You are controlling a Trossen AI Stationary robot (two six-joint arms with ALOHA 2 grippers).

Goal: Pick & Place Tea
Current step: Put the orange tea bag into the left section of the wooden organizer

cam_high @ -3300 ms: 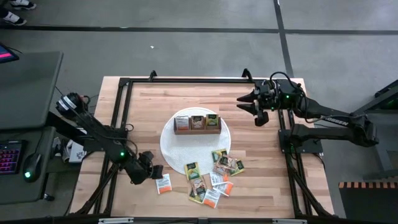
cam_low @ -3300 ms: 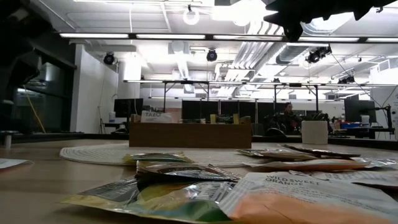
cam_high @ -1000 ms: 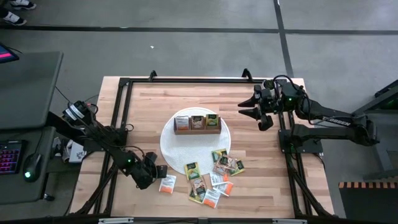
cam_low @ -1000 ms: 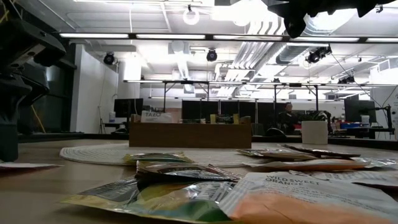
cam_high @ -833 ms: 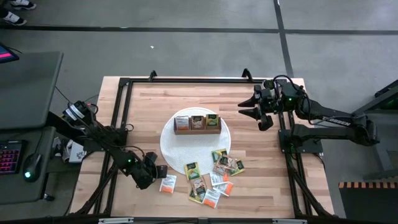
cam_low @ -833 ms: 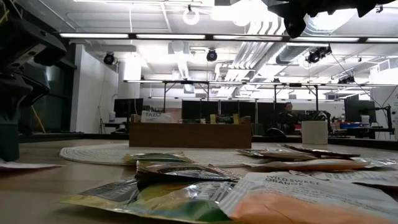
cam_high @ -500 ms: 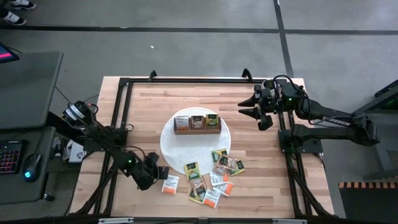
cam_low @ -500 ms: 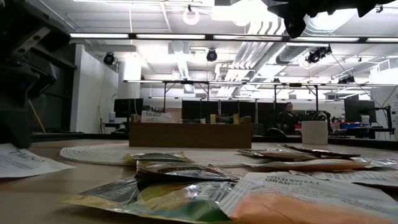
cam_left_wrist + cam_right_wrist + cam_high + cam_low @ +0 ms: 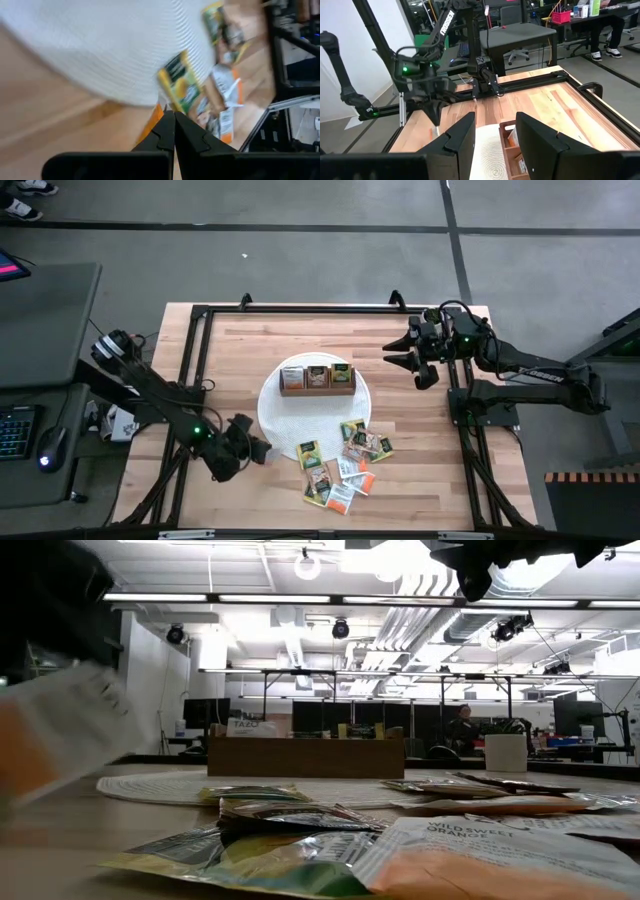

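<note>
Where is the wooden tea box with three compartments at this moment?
In the high view, the brown wooden three-compartment box stands near the table's centre, on the far part of the round white woven mat, with the loose tea packets nearer the front edge.

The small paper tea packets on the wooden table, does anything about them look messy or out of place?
Yes. The small paper tea packets lie in a loose, overlapping heap, tilted every way, partly on the round white woven mat, while the brown wooden three-compartment box holds tidy ones. The left gripper is shut on an orange-and-white packet.

left gripper [image 9: 262,450] low at the near left, fingers pinched shut on an orange tea packet [image 9: 154,116]. right gripper [image 9: 398,356] raised at the far right, fingers parted, holding nothing.
</note>
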